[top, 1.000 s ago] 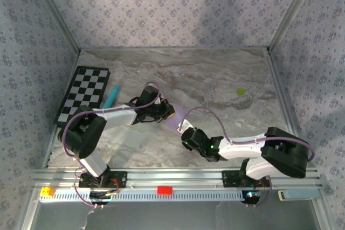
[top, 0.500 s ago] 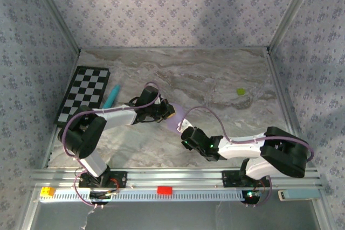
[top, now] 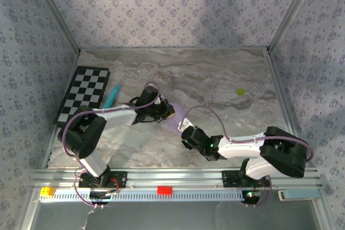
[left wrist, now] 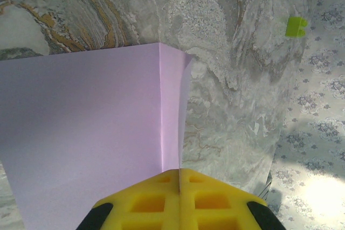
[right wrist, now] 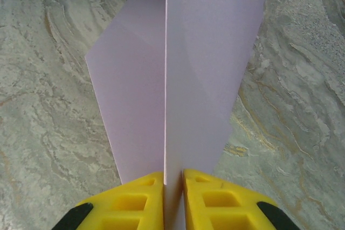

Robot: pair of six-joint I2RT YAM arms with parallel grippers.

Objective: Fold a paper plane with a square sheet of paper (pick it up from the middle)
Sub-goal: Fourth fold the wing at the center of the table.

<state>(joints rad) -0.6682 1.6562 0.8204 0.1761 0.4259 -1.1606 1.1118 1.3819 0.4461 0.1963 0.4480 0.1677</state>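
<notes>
The square sheet of paper (top: 179,118) is pale lilac and lies mid-table between my two grippers, with a raised crease down its middle. My left gripper (top: 169,112) is shut on its far-left edge; in the left wrist view the yellow fingertips (left wrist: 161,200) meet on the sheet (left wrist: 81,133) right at a folded strip. My right gripper (top: 186,133) comes from the near side. In the right wrist view the paper (right wrist: 210,68) stands as a ridge running into the right gripper (right wrist: 173,181), whose jaws keep a narrow gap around the fold. No paper plane shape is formed.
A checkerboard (top: 83,92) lies at the left with a teal pen (top: 111,96) beside it. A small green piece (top: 241,91) sits at the back right, also seen in the left wrist view as a green piece (left wrist: 295,26). Patterned walls enclose the marble table (top: 215,74).
My right gripper's jaws have narrowed around the paper's fold and the wrist has stayed still. The left gripper stays clamped and still.
</notes>
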